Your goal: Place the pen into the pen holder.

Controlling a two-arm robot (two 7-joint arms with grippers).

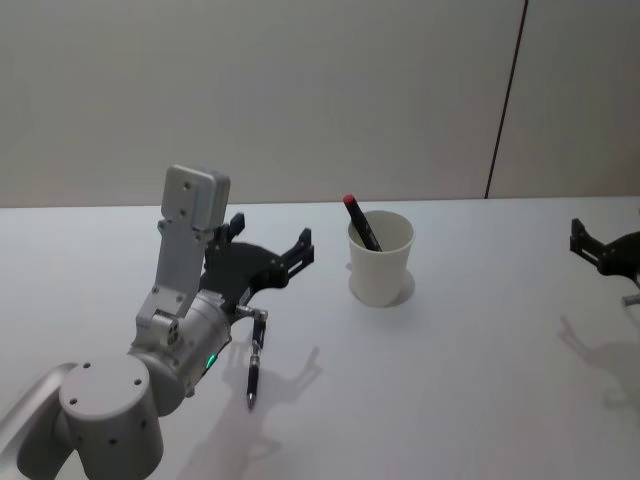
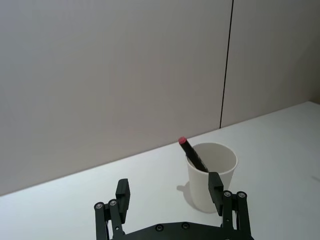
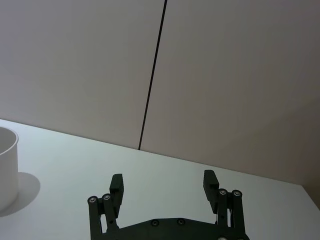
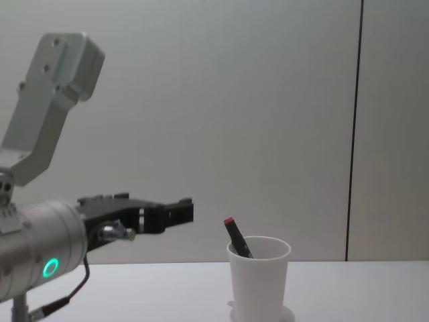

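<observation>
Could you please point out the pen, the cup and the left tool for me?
pen (image 1: 364, 225): head view, middle of its dark barrel.
cup (image 1: 380, 278): head view, front wall.
left tool (image 2: 169, 184): left wrist view, midway between its open fingertips.

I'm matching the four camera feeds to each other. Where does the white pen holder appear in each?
Head view: pen holder just right of centre.
Chest view: low, right of centre.
Left wrist view: ahead of the open left end effector, partly behind one finger.
Right wrist view: cut by the frame edge, aside from the open right end effector.
Shared landmark: the dark vertical wall seam.
</observation>
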